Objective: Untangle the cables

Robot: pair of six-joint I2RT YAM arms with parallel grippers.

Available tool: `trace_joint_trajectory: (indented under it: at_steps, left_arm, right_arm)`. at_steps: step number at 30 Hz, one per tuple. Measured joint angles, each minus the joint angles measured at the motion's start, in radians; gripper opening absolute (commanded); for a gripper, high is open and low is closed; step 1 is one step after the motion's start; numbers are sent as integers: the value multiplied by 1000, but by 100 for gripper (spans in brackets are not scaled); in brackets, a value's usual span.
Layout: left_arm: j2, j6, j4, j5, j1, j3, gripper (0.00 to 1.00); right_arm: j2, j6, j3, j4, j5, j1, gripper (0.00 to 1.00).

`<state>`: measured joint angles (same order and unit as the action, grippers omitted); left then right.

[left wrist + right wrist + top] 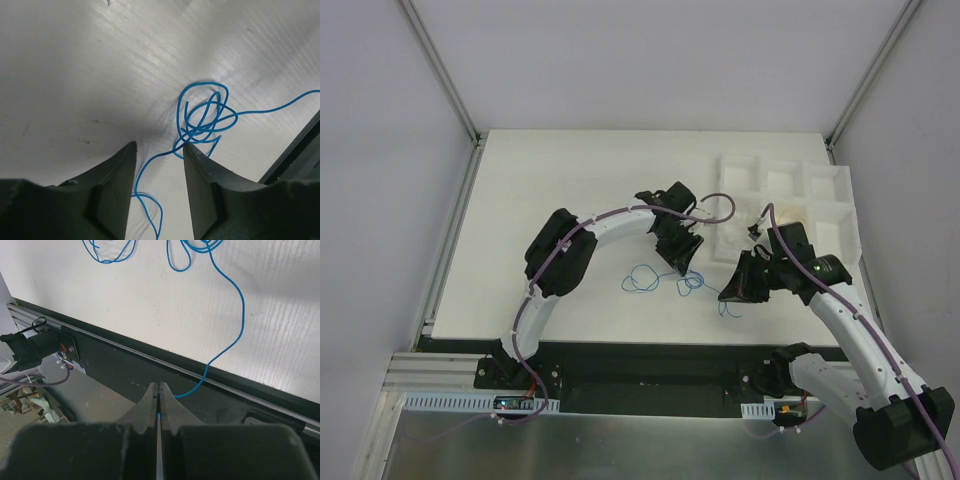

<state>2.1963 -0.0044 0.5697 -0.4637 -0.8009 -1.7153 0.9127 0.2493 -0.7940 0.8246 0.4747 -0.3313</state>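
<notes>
A thin blue cable [642, 279] lies on the white table in loose loops, with a small knotted tangle [205, 120] just right of them. My left gripper [159, 147] stands open right over the table. One blue strand [142, 172] runs between its fingers without touching them, and the tangle lies just past its right fingertip [192, 150]. My right gripper [160, 387] is shut on the cable's end, held above the table's near edge. From its tips the blue strand [235, 335] curves up to the tangle. In the top view the right gripper [732, 293] is right of the tangle [692, 281].
A white compartment tray [790, 190] stands at the back right of the table. The dark rail [125, 370] of the table's near edge runs below the right gripper. Grey walls close in the table on three sides.
</notes>
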Motion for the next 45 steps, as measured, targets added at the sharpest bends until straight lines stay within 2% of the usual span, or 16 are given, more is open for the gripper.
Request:
trace_joint_trajectory:
  at_steps: [2,4,6,10,14,17,22,25,29,33,38,45]
  left_arm:
    - [20,21,-6,-5,-4,-1,33]
    - [23,27,-11,1,-10,-6,21]
    - [28,26,-14,13,-20,-10,1]
    - [28,11,-17,108,-45,-11,0]
    - [-23,-41,-36,348,-69,36,0]
    - [-114,-90,-34,547,-61,135,0]
    - [-359,-177,-9,793,28,307,0]
    - [-540,-235,5,866,162,415,0]
    - [-711,-280,32,902,409,526,0]
    - [-778,-288,72,921,581,607,0]
    - [-792,-286,100,900,613,633,0]
    - [-780,-290,101,718,613,611,0]
  right_arm:
    - [-4,0,0,0,0,0,0]
    - [-5,0,0,0,0,0,0]
    - [-5,0,0,0,0,0,0]
    - [-5,2,0,3,-10,0,0]
    - [-12,10,-12,27,-90,1,0]
    - [-34,28,-51,84,-232,2,0]
    - [-66,56,-154,191,-525,26,0]
    - [-66,66,-186,240,-645,60,1]
    - [-68,64,-203,286,-743,147,0]
    - [-64,44,-214,300,-768,198,0]
    - [-48,-5,-229,286,-721,222,0]
    - [-62,-74,-238,199,-413,223,1]
